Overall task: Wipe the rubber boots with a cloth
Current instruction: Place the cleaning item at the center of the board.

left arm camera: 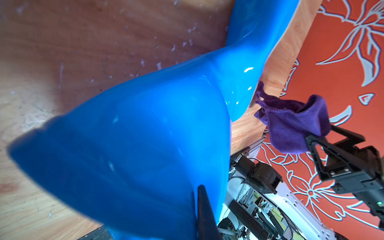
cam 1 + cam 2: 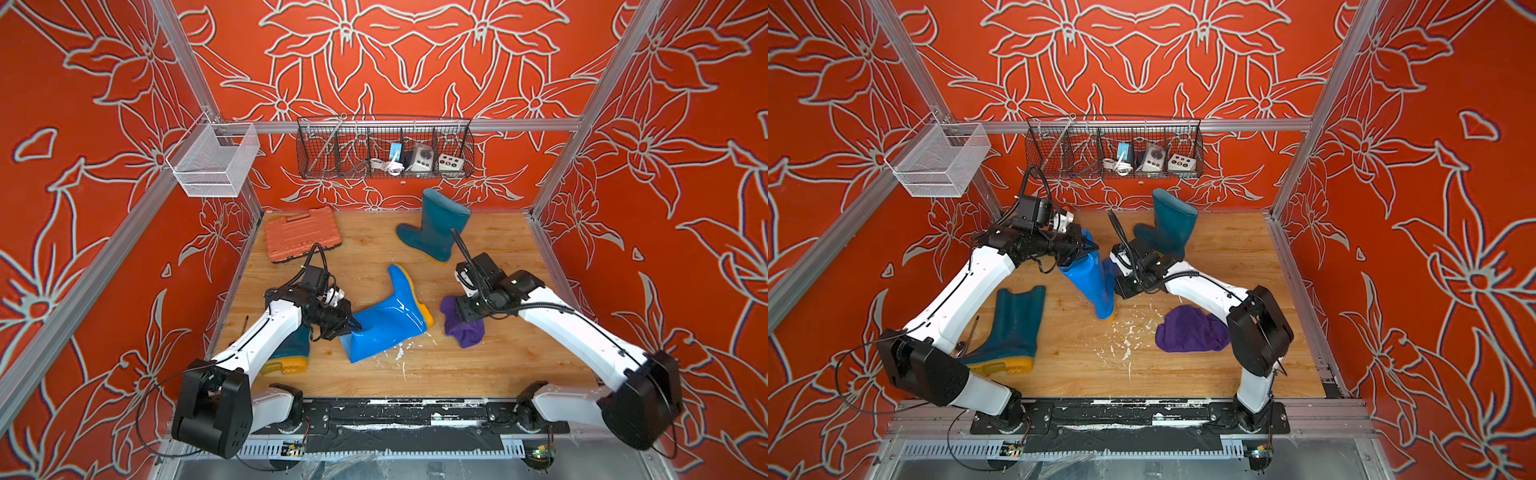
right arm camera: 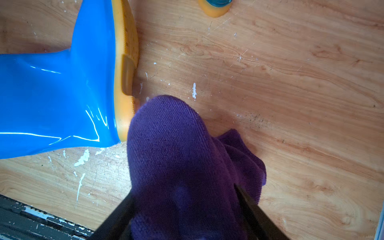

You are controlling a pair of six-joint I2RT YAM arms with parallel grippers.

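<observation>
We see the bright blue boot (image 2: 386,324) lying on its side mid-way across the wooden table (image 2: 478,365); the left gripper (image 2: 353,326) is closed tight at the rim of its shaft opening, seemingly pinching the rubber wall, though the wrist view shows only one finger (image 1: 203,212) against it. The right gripper (image 3: 185,192) has its jaws well apart around the thickly bunched purple cloth (image 3: 178,155), which is just short of the heel end of the yellow-orange sole (image 3: 126,68). One teal boot (image 2: 436,226) stands upright near the back wall; a second teal boot (image 2: 291,353) lies partly hidden under the left arm (image 2: 266,332).
</observation>
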